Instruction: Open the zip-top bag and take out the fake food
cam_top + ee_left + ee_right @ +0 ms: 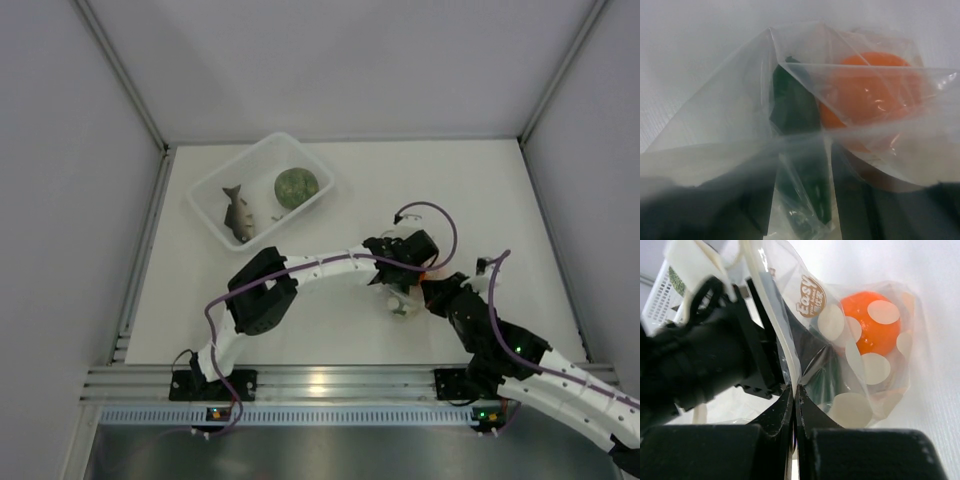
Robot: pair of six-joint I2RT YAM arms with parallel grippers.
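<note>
Top view: bag right of centre, both arms' tips crowding it. Fish and cabbage lie in the basket.

Left wrist: ball and cucumber sit inside thin film. The left jaws are blurred behind it, but about half open.

Right wrist: right jaws pinched tight on film. The bag looks light, limp and slippery. Best grip is probably the stiffer zip strip.

left arm: rises from the near-left base to a raised elbow, with the forearm stretched right.
left gripper: points down; fingers are apart and blurred, so I cannot tell whether they grip.
right arm: leans from the near-right base toward the left wrist.
right gripper: fingers pressed together, pinching a fold of the zip-top bag.
</note>
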